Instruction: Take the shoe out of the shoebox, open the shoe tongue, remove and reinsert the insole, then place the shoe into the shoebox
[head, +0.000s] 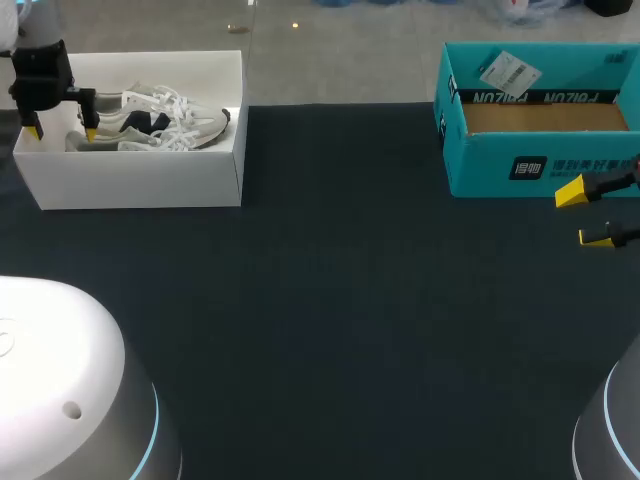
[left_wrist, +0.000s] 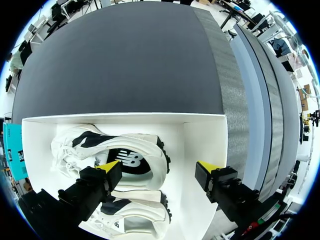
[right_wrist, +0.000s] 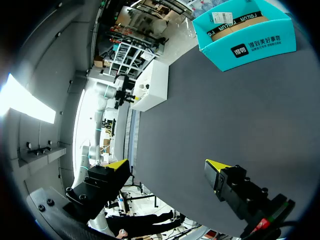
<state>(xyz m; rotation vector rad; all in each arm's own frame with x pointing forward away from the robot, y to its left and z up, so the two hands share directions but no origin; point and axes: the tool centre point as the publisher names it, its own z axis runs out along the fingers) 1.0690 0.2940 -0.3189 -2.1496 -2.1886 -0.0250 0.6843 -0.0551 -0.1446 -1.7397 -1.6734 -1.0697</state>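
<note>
Found left end effector (head: 62, 128) open above the heel end of the shoe (head: 195, 125), inside the white shoebox (head: 130, 185) at the bench's (head: 350, 300) 10 o'clock. Logged shoe axis 9-to-3, toe toward 3. Judged left arm nearer; noted right end effector (head: 585, 215) open, well apart at 3.

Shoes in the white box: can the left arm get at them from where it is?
Probably yes. The left pincer hangs open over the shoes, the white box has no lid, and nothing lies between.

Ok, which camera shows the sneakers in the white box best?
The left wrist view: the sneakers lie close, seen from above. The head view shows them small. The right wrist view shows the white shoebox far off, its contents too small to tell.
</note>
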